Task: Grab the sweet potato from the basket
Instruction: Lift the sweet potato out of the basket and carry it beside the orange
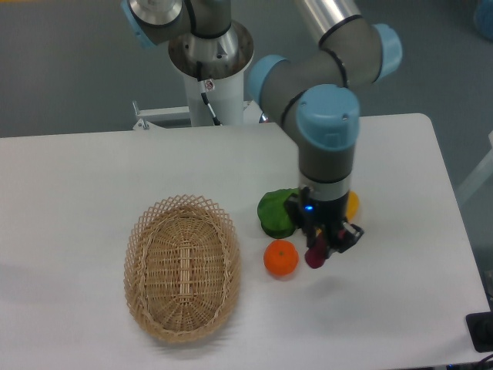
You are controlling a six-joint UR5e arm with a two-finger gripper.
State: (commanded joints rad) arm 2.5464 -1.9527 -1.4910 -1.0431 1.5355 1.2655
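One sweet potato [315, 255] sits clamped in the hand [323, 248], outside the basket [182, 266].

Round orange fruit [281, 257] on white table [92, 169]. Green leafy veg [276, 213] just behind orange; yellow item [352, 205] behind-right, mostly hidden.

White table [92, 169] carries basket [182, 267], orange [280, 257], green vegetable [276, 213].

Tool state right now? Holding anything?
Tool: closed on the sweet potato, held above the table, to the right of the orange. The basket looks empty.
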